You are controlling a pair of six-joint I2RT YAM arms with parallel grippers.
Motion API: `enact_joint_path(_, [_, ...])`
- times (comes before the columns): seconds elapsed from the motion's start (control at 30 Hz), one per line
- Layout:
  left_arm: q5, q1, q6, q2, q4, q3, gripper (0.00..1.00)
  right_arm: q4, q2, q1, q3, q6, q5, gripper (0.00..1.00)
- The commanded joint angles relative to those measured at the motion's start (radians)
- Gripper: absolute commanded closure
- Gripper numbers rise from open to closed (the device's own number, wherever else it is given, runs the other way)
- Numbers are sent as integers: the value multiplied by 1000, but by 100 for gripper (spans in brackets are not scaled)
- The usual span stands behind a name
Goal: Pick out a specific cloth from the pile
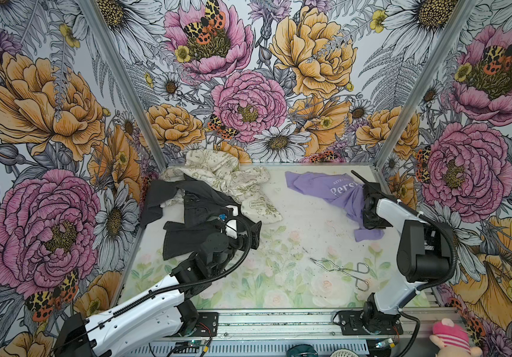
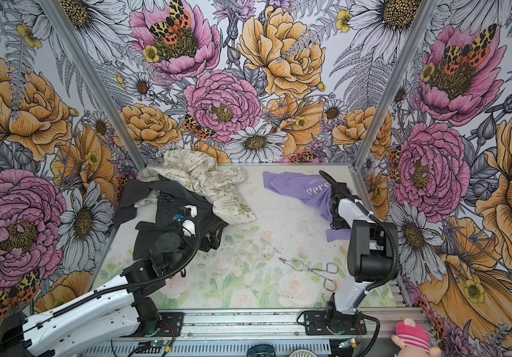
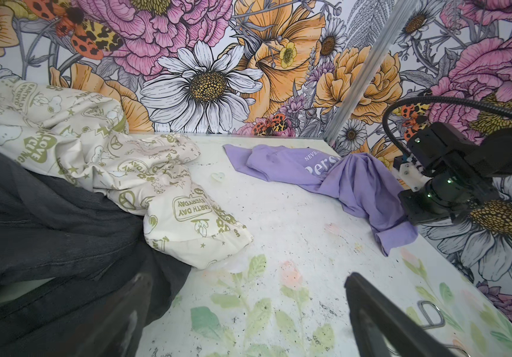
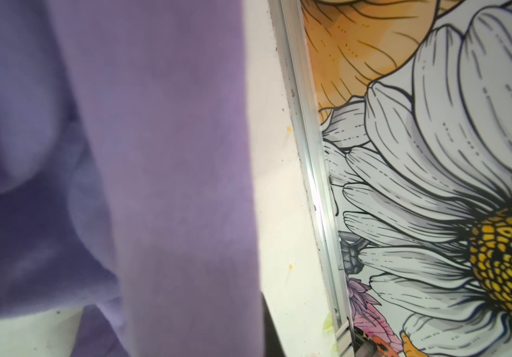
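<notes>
While clenched on the cloth (image 1: 316, 185) at its wall-side end: right gripper (image 1: 362, 189) nearest, lavender length trailing toward the pile (image 1: 217, 188); left gripper (image 3: 242, 315) splayed wide, well apart.

The cloth (image 1: 316, 185) bunches over its own white lettering (image 1: 342, 189); I read only "Pers". The right fingers (image 1: 358, 178) lose their tips in that bunch. Well apart from the cloth, the left fingers (image 3: 372, 315) show blurred, cut off at the wrist view's edge.

Lavender cloth (image 1: 313, 185) w/ white text; pile (image 1: 208, 197) black, cream w/ green print.
</notes>
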Motion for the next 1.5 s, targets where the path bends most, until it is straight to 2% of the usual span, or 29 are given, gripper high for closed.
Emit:
enact_joint_path(0.0, [-54,55,-14,-7,-6,-11,1,-23,-47,2,-14,8,21,74])
enact_joint_path(0.07, [-83,99,-19,-6,-13,-11,1,-23,-102,3,-18,31,-19,60])
enact_joint_path(0.17, [-107,179,-9,1,10,-17,1,-17,-234,7,-22,67,-143,39])
enact_joint_path(0.3, [-143,297,29,16,78,-44,1,12,-432,18,-19,95,-277,26])
enact_joint_path(0.4, [-165,360,104,32,157,-84,2,64,-557,20,-32,105,-357,17])
enact_joint_path(0.57, [-171,478,186,57,275,-154,1,288,-709,20,-199,127,-502,8])
enact_joint_path(0.73, [-177,587,216,86,404,-222,1,599,-788,21,-463,137,-556,6])
enact_joint_path(0.83, [-182,620,278,156,613,-285,1,829,-795,20,-628,137,-538,5])
enact_joint_path(0.93, [-192,650,314,256,687,-291,1,1037,-763,20,-743,135,-498,6])
enact_joint_path(1.07, [-153,675,342,388,863,-323,1,1161,-657,19,-781,71,-484,3])
enact_joint_path(1.2, [-81,694,386,535,1062,-323,1,1395,-536,20,-846,30,-496,2])
enact_joint_path(1.4, [21,737,384,725,1211,-297,1,1488,-429,20,-807,-15,-573,0])
enact_joint_path(1.47, [43,741,382,732,1205,-296,1,1504,-404,20,-793,-18,-574,1])
